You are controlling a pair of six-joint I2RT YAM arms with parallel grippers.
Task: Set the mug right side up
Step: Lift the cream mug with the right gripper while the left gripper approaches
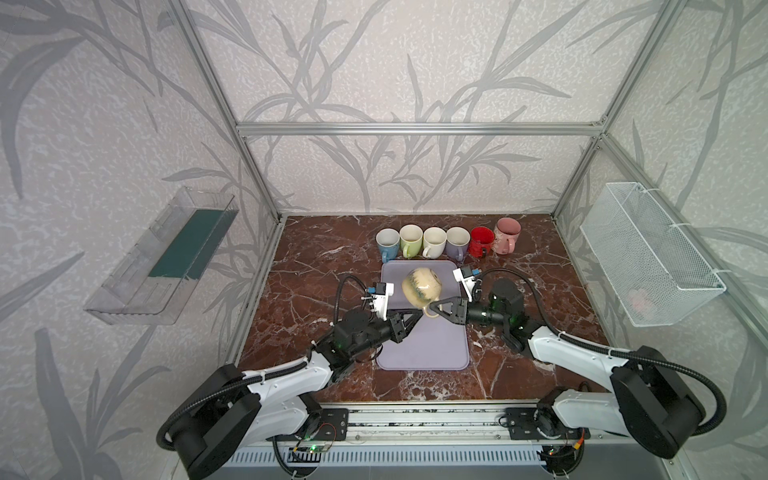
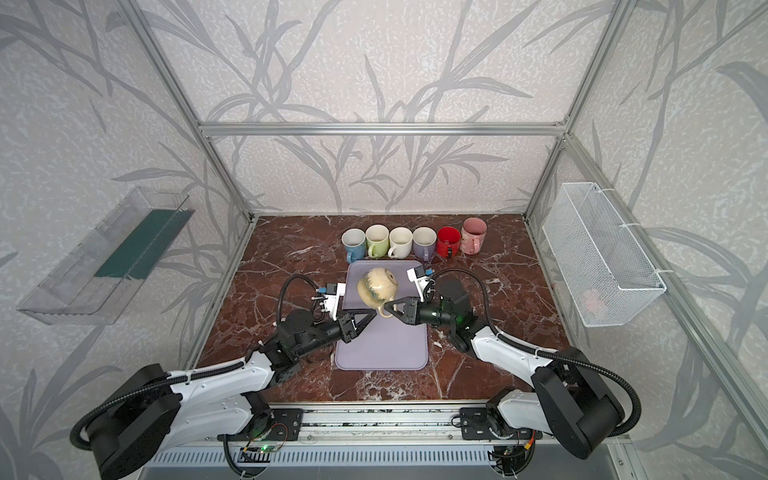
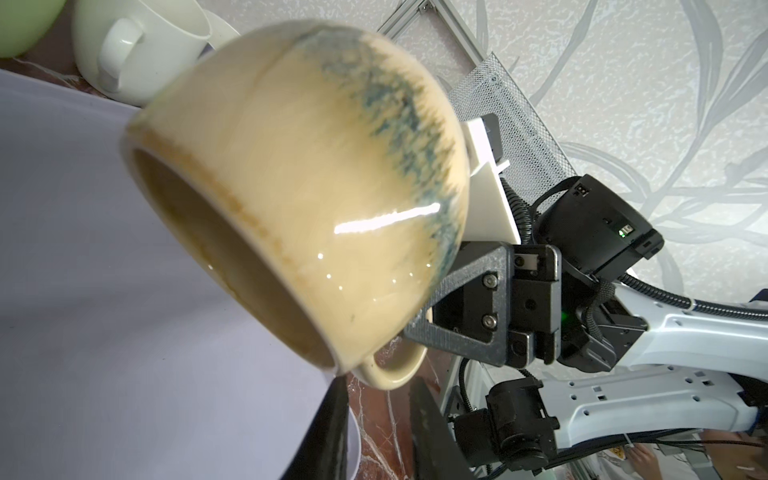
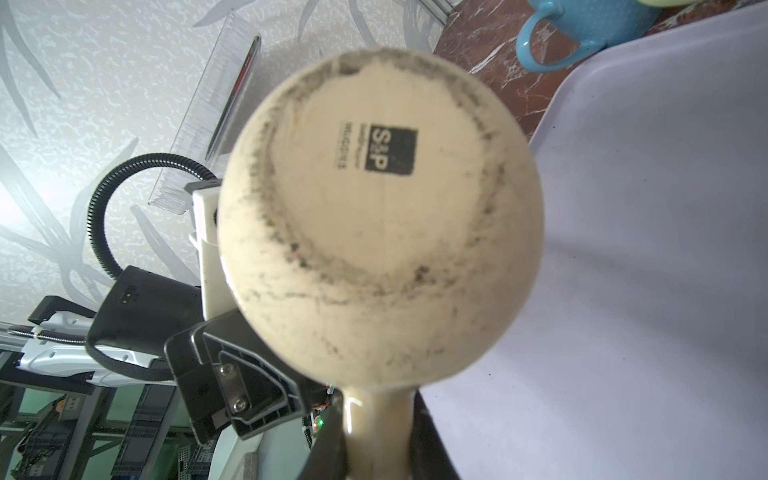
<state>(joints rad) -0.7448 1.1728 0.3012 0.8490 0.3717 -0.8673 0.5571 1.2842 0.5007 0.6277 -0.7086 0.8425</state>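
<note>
A cream mug (image 1: 419, 286) with blue-green glaze hangs tilted above the lavender mat (image 1: 424, 349). Both top views show it (image 2: 376, 286). My right gripper (image 1: 432, 308) is shut on its handle, which runs between the two fingers (image 4: 332, 436) in the right wrist view. That view faces the stamped base of the mug (image 4: 374, 228). In the left wrist view the mug's mouth (image 3: 232, 266) faces down towards the mat. My left gripper (image 3: 376, 380) has its fingertips at the rim and the handle loop, with a narrow gap between them. Whether they pinch it I cannot tell.
Several mugs (image 1: 444, 241) stand upright in a row behind the mat on the brown marble table (image 1: 316, 291). A white wire basket (image 1: 648, 253) hangs on the right wall. A clear plastic bin (image 1: 162, 257) hangs on the left wall. Aluminium frame posts edge the table.
</note>
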